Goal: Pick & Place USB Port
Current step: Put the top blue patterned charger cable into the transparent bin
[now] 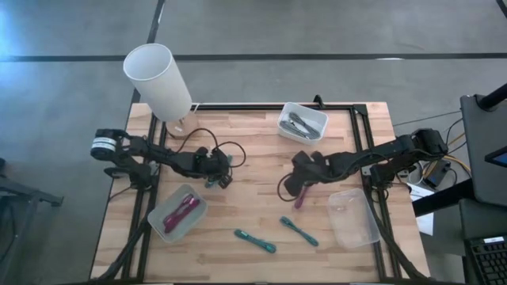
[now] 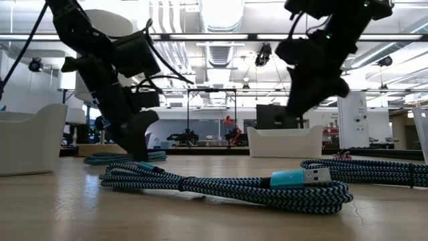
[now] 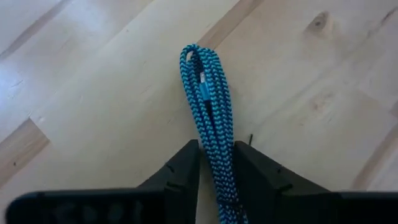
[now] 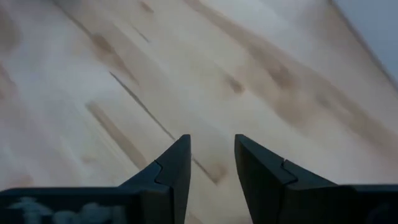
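We see two dark, matte black jointed arms, pretty chunky at the links. The left arm (image 1: 150, 155) has a silvery-white ring band at its outer joint, and loose black cables loop off both it and the right arm (image 1: 372, 157). Each wrist ends in two flat, angular black fingers (image 4: 169, 171) with stepped, wedge-shaped tips.

Blue-and-black braided USB cable (image 3: 208, 99), folded into a bundle, flat on the wooden table (image 3: 93, 124).
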